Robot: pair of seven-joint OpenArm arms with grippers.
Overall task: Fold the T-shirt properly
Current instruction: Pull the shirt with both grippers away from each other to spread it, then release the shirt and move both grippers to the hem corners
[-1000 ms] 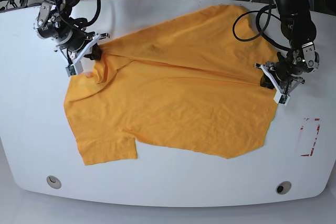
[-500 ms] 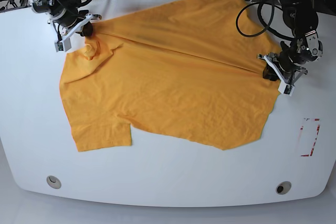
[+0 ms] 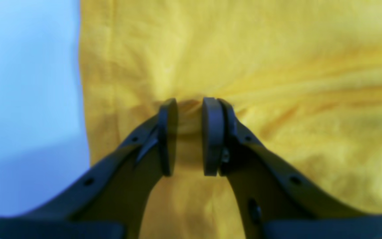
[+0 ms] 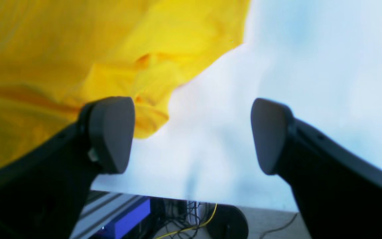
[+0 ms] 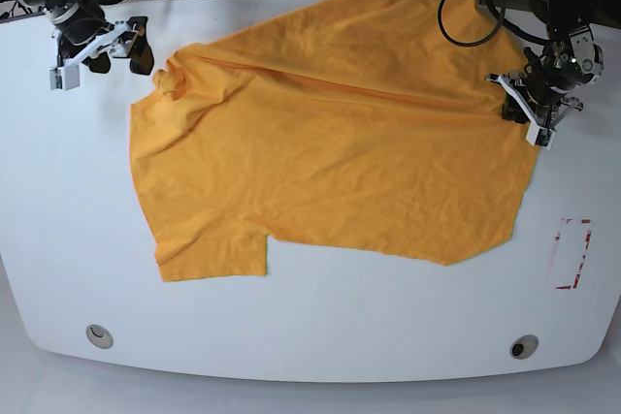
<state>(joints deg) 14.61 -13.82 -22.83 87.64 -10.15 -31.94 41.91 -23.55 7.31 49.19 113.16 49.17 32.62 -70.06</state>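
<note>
The orange-yellow T-shirt (image 5: 330, 152) lies spread over the white table (image 5: 58, 239), one sleeve at the front left and a bunched corner (image 5: 170, 79) at the far left. My left gripper (image 5: 512, 104) is at the shirt's right edge. In the left wrist view its fingertips (image 3: 169, 103) pinch a puckered fold of fabric (image 3: 244, 66), so the left gripper (image 3: 190, 101) is shut on it. My right gripper (image 5: 116, 50) stands open at the far left corner, apart from the bunched corner. In the right wrist view the right gripper (image 4: 189, 106) has only bare table between its pads, with the T-shirt (image 4: 78, 49) up and to the left.
A red-outlined rectangle (image 5: 572, 252) is marked on the table's right side. Two round fittings (image 5: 99, 336) (image 5: 524, 346) sit near the front edge. The right wrist view shows the table's edge close by, with cables and a blue box (image 4: 124, 219) below it.
My right gripper has opened, let go of the shirt's corner and drawn back to the far left. The shirt has shifted toward the back right, and the left gripper moved with its edge.
</note>
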